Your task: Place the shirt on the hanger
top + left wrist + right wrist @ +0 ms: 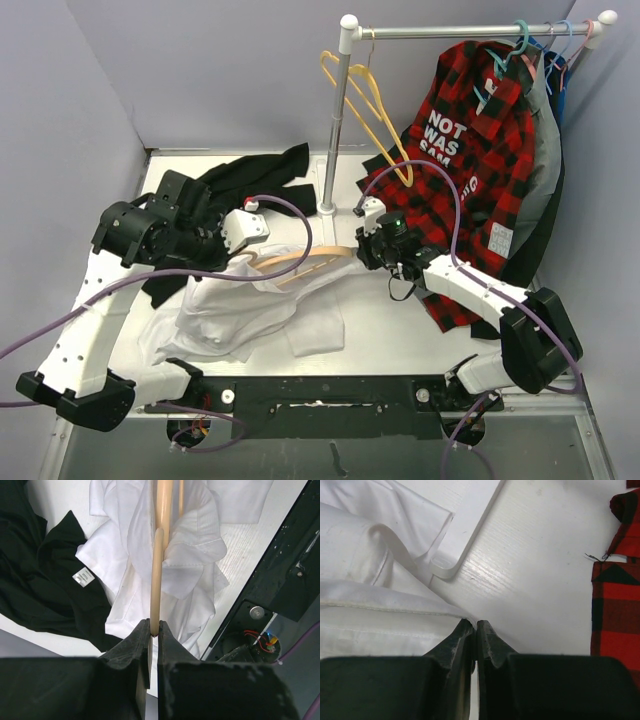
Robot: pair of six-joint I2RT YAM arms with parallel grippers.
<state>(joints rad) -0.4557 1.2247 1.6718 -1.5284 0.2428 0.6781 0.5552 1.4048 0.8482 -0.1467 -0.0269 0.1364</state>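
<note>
The white shirt (pixel 240 310) lies crumpled on the table between the arms. The pale tan hanger (pixel 300 262) lies across its top with the collar (pixel 195 555) wrapped around the hanger's neck (pixel 162 510). My left gripper (pixel 154 630) is shut on the end of the hanger's arm, and it sits at the hanger's left end in the top view (pixel 250 250). My right gripper (pixel 475 625) is shut on a hemmed edge of the shirt (pixel 370 615), low over the table at the hanger's right end (pixel 362 248).
A black garment (pixel 250 175) lies behind and left of the shirt (pixel 35 580). The rack's pole (pixel 338 130) stands mid-table on a flat base (pixel 470 525), with a yellow hanger (pixel 370 110), a red-and-black plaid shirt (pixel 480 170) and teal hangers (pixel 520 45) on its rail.
</note>
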